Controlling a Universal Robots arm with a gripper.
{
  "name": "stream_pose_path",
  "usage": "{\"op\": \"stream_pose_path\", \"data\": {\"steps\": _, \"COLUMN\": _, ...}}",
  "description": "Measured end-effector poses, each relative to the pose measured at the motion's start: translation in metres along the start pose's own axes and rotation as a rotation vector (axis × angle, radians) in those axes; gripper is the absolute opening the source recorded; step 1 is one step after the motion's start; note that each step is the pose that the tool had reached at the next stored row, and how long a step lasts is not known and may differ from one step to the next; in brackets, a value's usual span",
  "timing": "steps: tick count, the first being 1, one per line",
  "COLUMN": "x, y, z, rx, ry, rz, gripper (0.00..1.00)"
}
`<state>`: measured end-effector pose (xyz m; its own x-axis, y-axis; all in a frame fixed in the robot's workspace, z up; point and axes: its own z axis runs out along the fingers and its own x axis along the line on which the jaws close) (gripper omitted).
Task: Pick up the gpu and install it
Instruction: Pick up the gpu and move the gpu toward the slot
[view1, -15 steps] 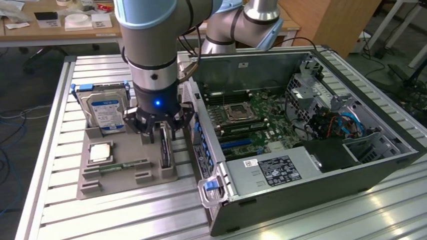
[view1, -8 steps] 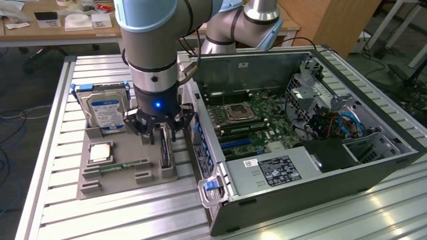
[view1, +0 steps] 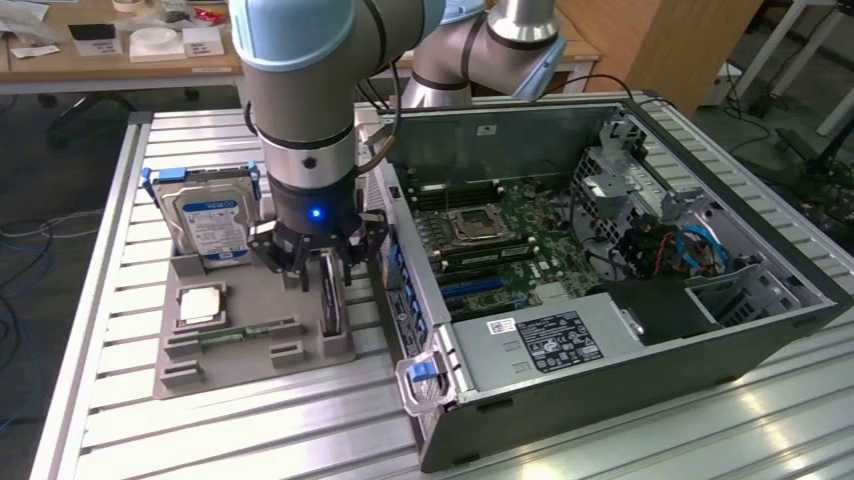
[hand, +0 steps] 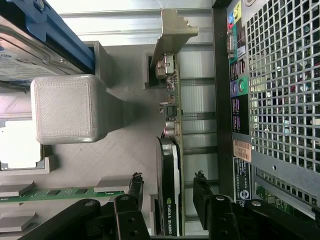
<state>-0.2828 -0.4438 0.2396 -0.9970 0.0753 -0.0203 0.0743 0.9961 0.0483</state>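
Note:
The gpu (view1: 330, 305) is a thin black card standing on edge in a slot of the grey holder (view1: 247, 350), just beside the open computer case (view1: 601, 300). In the wrist view the gpu (hand: 167, 160) has its silver end bracket (hand: 172, 35) at the far end. My gripper (view1: 324, 268) hangs straight over the card. It is open, and its two black fingers (hand: 135, 189) straddle the card with a gap showing on each side (hand: 168, 184).
The grey holder also carries a silver hard drive (view1: 211, 225) with a blue-white label, a processor chip (view1: 200, 303) and a green memory stick (view1: 247, 330). The case's rear port panel (hand: 240, 100) is close to the card. The motherboard (view1: 487, 235) lies exposed inside.

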Motion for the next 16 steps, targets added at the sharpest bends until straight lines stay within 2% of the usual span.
{"op": "stream_pose_path", "data": {"steps": 4, "x": 0.0001, "y": 0.0001, "z": 0.0024, "rx": -0.0010, "ry": 0.0000, "rz": 0.000, "gripper": 0.53}}
{"op": "stream_pose_path", "data": {"steps": 13, "x": 0.0015, "y": 0.0073, "z": 0.0066, "rx": -0.0086, "ry": 0.0005, "rz": 0.000, "gripper": 0.53}}
{"op": "stream_pose_path", "data": {"steps": 16, "x": 0.0016, "y": 0.0079, "z": 0.0076, "rx": -0.0091, "ry": 0.0006, "rz": 0.000, "gripper": 0.53}}
